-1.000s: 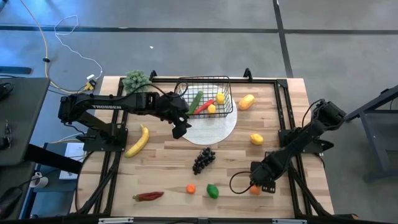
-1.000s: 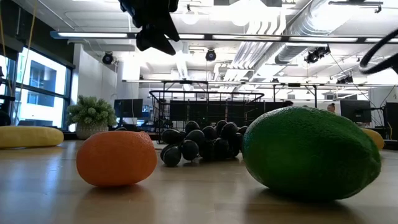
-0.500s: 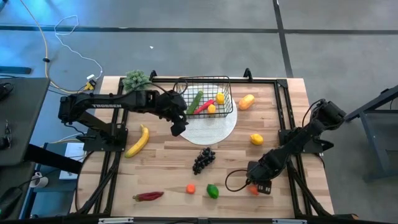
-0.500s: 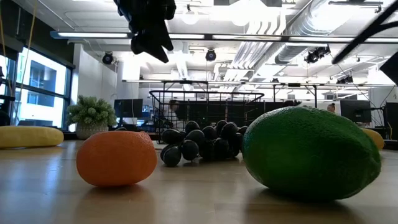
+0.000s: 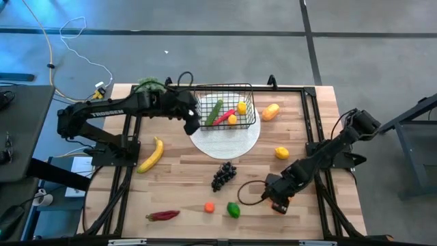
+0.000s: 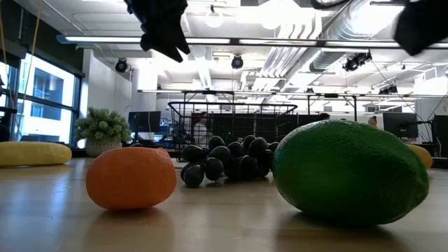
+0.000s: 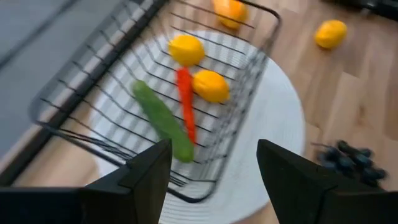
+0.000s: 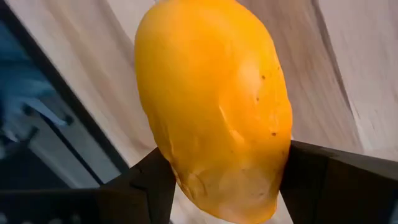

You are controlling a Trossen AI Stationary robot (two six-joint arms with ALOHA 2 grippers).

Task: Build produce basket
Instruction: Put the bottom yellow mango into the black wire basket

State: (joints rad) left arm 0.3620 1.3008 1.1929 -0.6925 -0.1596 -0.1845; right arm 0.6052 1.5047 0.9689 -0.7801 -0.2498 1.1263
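Note:
The black wire basket (image 5: 225, 106) stands on a round white plate (image 5: 232, 142) at the far middle. In it lie a green cucumber (image 7: 165, 121), a red chilli (image 7: 185, 102) and two lemons (image 7: 210, 86). My left gripper (image 5: 193, 123) hangs open and empty above the table, at the basket's left side. Near the table's right front, my right gripper (image 5: 275, 200) is shut on an orange fruit (image 8: 211, 106). Loose on the wood lie a banana (image 5: 151, 154), grapes (image 5: 223, 174), a mango (image 5: 271, 111) and a lemon (image 5: 281, 152). My right gripper pinches the orange fruit between its two fingers (image 8: 323, 177), one on each long side (image 8: 183, 177), near one end of the fruit. The fingers come steeply from above. The rest of the fruit sticks out past the fingertips, over the wooden table.
Near the front edge lie a second red chilli (image 5: 162, 215), a small orange (image 6: 131, 177) and a green fruit (image 6: 350, 171). A spiky leafy bunch (image 5: 150, 85) stands at the far left corner. Black frame rails run along both table sides.
My left gripper has drawn back from over the plate's left edge toward the table's far left, beside the basket, and has risen a little. My right gripper has shifted a little toward the table's left and up, and the orange fruit has gone with it.

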